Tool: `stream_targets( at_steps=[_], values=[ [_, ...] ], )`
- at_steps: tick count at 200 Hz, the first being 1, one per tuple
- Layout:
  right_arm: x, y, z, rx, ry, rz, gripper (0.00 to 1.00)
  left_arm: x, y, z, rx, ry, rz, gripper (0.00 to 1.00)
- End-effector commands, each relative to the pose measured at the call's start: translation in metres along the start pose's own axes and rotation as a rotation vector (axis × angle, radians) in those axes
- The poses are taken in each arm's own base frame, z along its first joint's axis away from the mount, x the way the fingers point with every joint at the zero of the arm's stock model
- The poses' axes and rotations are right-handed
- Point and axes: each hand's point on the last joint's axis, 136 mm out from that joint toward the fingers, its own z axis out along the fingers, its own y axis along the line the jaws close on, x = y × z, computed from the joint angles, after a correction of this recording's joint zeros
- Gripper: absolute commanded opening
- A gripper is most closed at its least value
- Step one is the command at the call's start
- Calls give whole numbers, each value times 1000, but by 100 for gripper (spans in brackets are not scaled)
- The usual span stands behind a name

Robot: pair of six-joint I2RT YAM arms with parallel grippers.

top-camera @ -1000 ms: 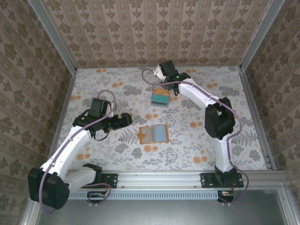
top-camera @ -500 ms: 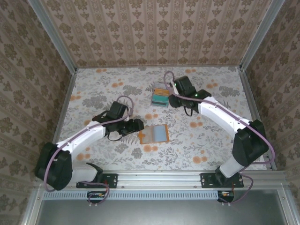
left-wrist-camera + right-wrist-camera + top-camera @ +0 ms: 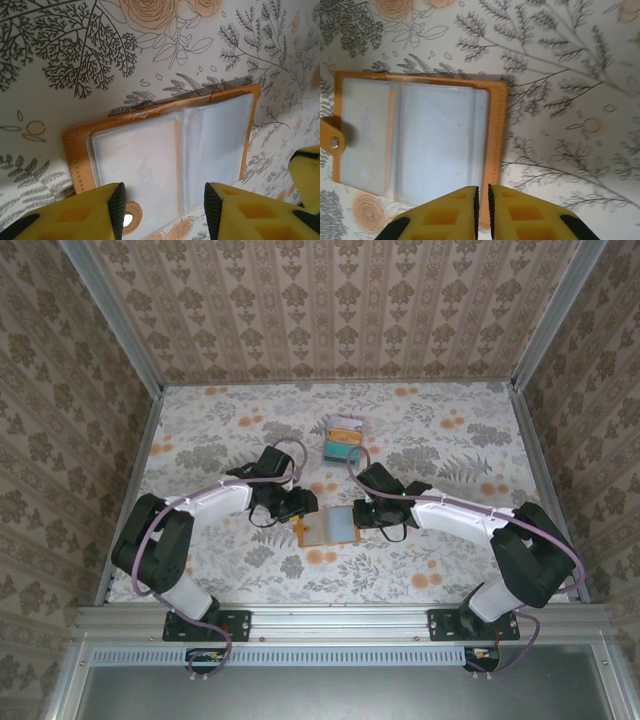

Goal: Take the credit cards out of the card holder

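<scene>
holder point(image 3: 327, 527) being flanked on desk point(image 3: 200, 430), long axis arm-to-arm | left end being framed by half-spread, empty left fingers point(image 3: 304, 506) | right edge being overhung by near-closed right fingers point(image 3: 360, 512), hold unclear

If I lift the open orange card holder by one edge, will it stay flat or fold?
Likely floppy: the flat orange folding card holder lies open with a centre crease, so it may fold there. Its pale glossy sleeves look slippery. Lying thin and flat, it would probably slide, not tip.
</scene>
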Motion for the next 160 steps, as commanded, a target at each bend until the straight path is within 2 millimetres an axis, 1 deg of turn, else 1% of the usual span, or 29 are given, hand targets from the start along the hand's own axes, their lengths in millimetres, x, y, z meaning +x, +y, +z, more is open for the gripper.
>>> stream_targets(
  at_steps=[1, 40, 53, 80, 115, 134, 160],
  values=[
    [5, 5, 11, -29, 8, 80, 16, -2, -4, 3, -1, 29, 33, 47],
    [17, -5, 29, 8, 42, 88, 17, 0, 2, 7, -30, 50, 27, 47],
    [20, -10, 32, 27, 48, 95, 17, 1, 3, 7, -33, 56, 24, 47],
    [25, -13, 40, 40, 60, 102, 17, 3, 7, 10, -40, 71, 22, 47],
    [28, -12, 45, 42, 70, 102, 17, 5, 12, 14, -59, 88, 19, 46],
    [29, -11, 46, 44, 69, 100, 17, 7, 17, 13, -85, 90, 20, 45],
    [31, -13, 47, 53, 74, 102, 17, 5, 18, 10, -103, 75, 28, 45]
  ],
)
